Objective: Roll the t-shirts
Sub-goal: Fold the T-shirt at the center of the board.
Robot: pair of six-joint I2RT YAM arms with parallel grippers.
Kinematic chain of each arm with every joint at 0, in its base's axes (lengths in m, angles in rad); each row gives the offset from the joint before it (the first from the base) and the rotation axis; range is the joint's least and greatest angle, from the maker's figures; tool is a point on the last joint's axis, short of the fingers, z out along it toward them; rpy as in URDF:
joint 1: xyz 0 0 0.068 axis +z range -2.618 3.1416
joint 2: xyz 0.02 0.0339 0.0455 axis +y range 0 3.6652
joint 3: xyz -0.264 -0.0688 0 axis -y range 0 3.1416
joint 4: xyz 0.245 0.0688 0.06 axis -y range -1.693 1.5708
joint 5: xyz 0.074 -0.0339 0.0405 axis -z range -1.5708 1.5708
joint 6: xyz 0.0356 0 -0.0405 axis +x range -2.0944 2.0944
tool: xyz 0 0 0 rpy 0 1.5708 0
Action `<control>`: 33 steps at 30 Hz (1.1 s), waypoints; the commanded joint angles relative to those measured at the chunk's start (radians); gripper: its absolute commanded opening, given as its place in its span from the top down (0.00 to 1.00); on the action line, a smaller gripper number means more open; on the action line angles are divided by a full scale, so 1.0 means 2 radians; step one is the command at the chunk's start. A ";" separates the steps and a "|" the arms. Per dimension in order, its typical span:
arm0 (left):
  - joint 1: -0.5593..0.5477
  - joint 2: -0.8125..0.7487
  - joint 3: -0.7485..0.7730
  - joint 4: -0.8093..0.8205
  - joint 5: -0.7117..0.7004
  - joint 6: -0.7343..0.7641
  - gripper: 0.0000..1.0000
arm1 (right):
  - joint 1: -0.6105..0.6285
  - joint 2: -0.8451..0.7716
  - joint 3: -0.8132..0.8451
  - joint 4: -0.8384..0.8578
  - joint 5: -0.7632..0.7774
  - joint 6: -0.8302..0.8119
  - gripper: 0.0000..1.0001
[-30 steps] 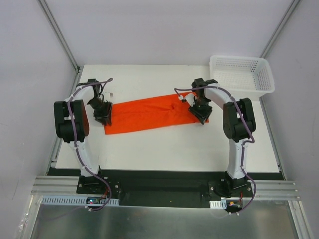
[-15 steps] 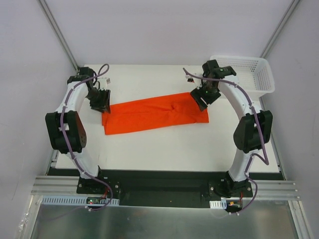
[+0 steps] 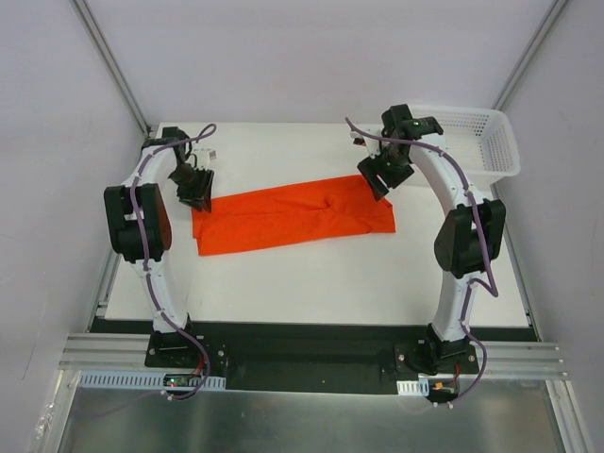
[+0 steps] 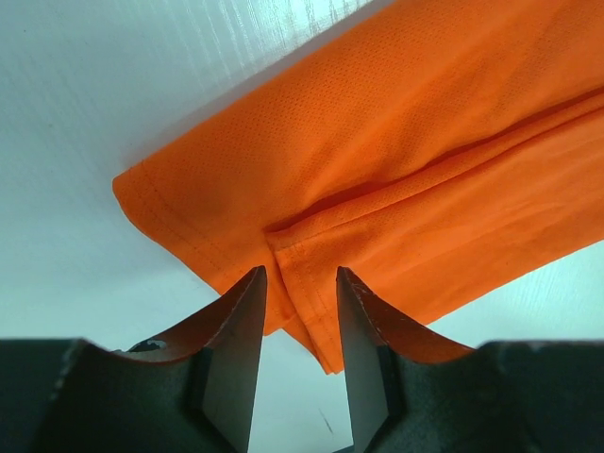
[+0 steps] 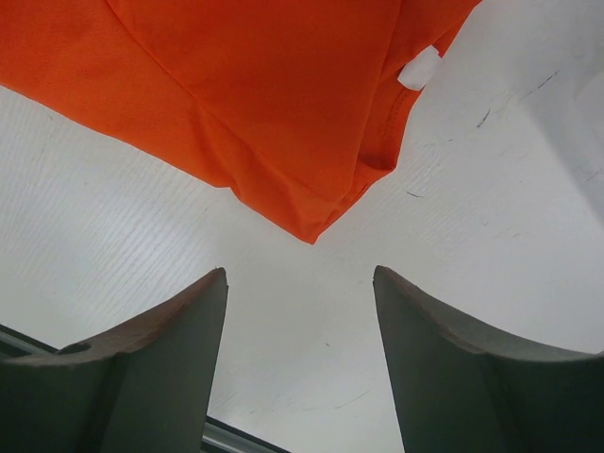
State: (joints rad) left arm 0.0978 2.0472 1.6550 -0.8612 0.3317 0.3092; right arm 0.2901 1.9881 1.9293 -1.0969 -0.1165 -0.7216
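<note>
The orange-red t-shirt [image 3: 293, 215] lies folded into a long flat band across the middle of the white table [image 3: 311, 274]. My left gripper [image 3: 196, 196] hovers over its left end, open. In the left wrist view a hemmed fold of the t-shirt [image 4: 406, 160] runs beneath the gap of the left gripper [image 4: 300, 274], with bare table showing between the fingers. My right gripper [image 3: 375, 177] hangs at the shirt's far right corner, open wide. In the right wrist view a corner of the t-shirt [image 5: 255, 94] and a white tag [image 5: 419, 68] lie just past the right gripper [image 5: 300, 274], which holds nothing.
A white mesh basket [image 3: 462, 142] stands at the table's far right corner, close behind the right arm. Grey walls and metal frame rails enclose the table on both sides. The arm bases sit on a black rail at the near edge.
The right gripper has opened and moved from the shirt's right end up to its far right corner. The left gripper shifted slightly toward the far side at the left end.
</note>
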 commanded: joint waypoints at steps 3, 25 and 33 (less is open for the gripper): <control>-0.001 0.016 0.008 -0.010 0.005 0.021 0.65 | -0.006 -0.001 0.013 -0.011 0.004 0.002 0.33; -0.004 0.022 0.008 -0.009 0.003 0.021 1.00 | -0.002 0.136 0.130 0.062 -0.008 -0.023 0.33; -0.004 -0.023 -0.009 -0.013 0.003 0.030 1.00 | 0.001 0.177 0.144 0.074 -0.018 -0.004 0.34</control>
State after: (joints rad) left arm 0.0975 2.1048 1.6520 -0.8589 0.3317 0.3408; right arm 0.2821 2.3169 2.1765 -0.9688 -0.1394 -0.7471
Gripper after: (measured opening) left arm 0.009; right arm 0.668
